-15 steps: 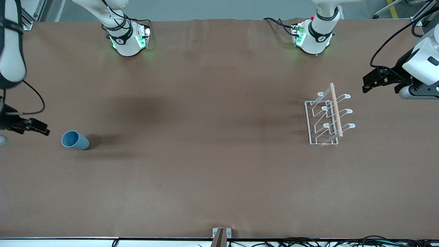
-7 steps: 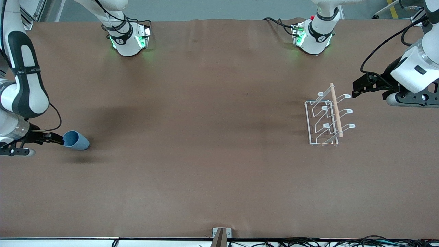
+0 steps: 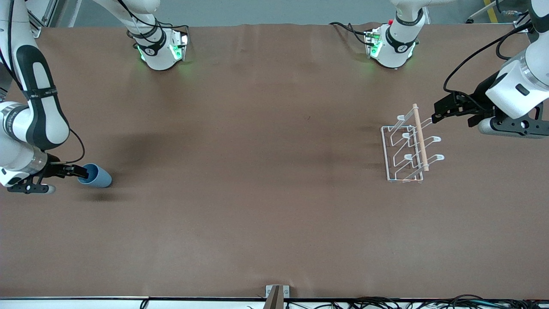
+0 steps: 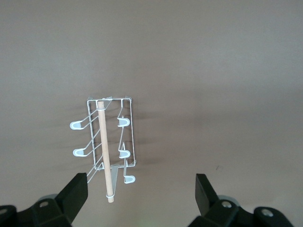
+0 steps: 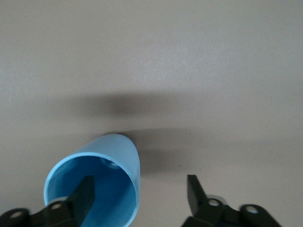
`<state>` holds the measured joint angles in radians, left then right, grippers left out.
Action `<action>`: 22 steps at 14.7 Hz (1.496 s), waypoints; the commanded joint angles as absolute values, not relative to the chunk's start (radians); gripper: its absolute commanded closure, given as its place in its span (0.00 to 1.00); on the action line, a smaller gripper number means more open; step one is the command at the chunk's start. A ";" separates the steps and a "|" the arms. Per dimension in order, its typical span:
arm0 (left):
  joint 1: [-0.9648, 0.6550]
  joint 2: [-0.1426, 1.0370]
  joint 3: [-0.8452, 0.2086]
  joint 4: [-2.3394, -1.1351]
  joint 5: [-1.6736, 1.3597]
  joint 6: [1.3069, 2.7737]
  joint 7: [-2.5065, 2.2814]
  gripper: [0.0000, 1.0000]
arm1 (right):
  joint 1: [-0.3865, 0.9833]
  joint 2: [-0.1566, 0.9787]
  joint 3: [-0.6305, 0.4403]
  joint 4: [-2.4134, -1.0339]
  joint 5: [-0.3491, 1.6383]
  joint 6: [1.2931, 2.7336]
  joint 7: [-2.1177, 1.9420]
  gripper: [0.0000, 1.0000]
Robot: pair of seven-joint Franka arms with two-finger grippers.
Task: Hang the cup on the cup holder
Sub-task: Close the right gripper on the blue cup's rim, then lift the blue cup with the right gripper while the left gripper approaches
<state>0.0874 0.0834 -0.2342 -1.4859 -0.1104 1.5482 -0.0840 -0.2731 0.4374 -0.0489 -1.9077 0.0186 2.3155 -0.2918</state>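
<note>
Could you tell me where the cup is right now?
The cup lies on its side on the table toward the right arm's end, with the right end effector open at its rim.

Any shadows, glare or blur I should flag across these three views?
Front view: soft shadow beside the light blue plastic cup; green base-light glow, no glare. Right wrist view: dark blurred shadow above the cup; right gripper fingers soft. Left wrist view: white wire cup holder sharp, even light.
</note>
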 commanded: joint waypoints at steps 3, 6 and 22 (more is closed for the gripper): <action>0.083 0.095 -0.235 -1.460 -0.127 1.555 -0.091 0.00 | -0.279 0.436 -0.034 -1.942 0.035 2.322 -0.302 0.96; 0.077 0.095 -0.239 -1.460 -0.127 1.566 -0.072 0.00 | -0.276 0.431 -0.031 -1.936 0.035 2.294 -0.299 0.98; 0.074 0.112 -0.380 -1.463 -0.126 1.601 -0.071 0.00 | 0.061 0.121 -0.015 -1.852 0.251 1.852 -0.020 0.99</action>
<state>0.0705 0.1034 -0.3642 -1.4844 -0.1157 1.5993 -0.0825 0.0111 0.1551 -0.0090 -1.8400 0.2025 1.8710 -0.0584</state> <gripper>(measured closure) 0.000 0.952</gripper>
